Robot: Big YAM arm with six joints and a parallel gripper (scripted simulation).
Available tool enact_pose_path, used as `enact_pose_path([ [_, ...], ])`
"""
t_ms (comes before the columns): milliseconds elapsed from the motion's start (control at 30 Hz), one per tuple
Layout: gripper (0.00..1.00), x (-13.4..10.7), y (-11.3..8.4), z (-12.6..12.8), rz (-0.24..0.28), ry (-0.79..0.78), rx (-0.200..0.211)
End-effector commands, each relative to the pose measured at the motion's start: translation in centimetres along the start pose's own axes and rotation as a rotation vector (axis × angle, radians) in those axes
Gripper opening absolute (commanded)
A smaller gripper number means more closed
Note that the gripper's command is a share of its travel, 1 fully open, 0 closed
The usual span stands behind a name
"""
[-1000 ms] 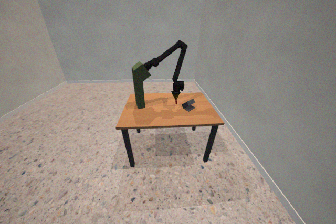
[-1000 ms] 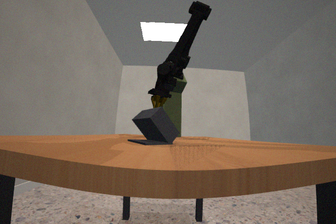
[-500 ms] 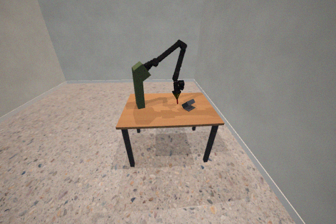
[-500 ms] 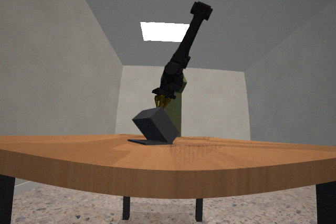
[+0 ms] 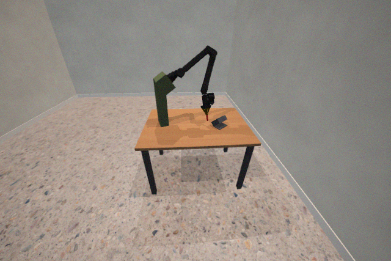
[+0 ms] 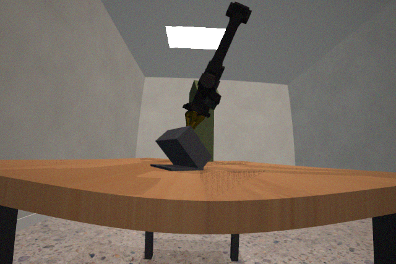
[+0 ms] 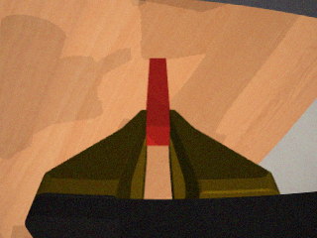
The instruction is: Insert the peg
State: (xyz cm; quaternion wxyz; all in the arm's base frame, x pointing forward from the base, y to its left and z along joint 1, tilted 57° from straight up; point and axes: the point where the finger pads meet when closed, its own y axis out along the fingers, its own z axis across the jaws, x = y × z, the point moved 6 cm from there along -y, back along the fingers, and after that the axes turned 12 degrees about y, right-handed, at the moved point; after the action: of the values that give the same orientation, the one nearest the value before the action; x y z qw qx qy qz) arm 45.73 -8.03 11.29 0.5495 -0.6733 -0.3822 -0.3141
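Centre-frame, the gripper [image 5: 206, 113] [image 6: 192, 127] [image 7: 158, 120] clamps the red peg [image 5: 207, 118] [image 7: 158, 94] by one end, leaving the other free, presumably for insertion into the sloped panel [image 5: 219, 120] [image 6: 193, 146].

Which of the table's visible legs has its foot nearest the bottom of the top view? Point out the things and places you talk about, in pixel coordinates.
The front left leg [image 5: 149, 172]: its foot sits lowest there, slightly below the front right leg's [image 5: 245, 168].
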Motion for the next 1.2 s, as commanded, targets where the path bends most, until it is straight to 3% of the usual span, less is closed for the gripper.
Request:
enact_pose_path([
  [0, 0.0, 0.7, -0.8, 0.6, -0.026, 0.005, -0.01],
  [900, 0.0, 3.6, -2.2, 3.0, -0.077, -0.034, -0.165],
  [1000, 0.0, 3.2, -2.0, 3.2, -0.067, -0.036, -0.168],
  [1167, 0.0, 4.3, -2.7, 3.5, -0.093, -0.038, -0.202],
])
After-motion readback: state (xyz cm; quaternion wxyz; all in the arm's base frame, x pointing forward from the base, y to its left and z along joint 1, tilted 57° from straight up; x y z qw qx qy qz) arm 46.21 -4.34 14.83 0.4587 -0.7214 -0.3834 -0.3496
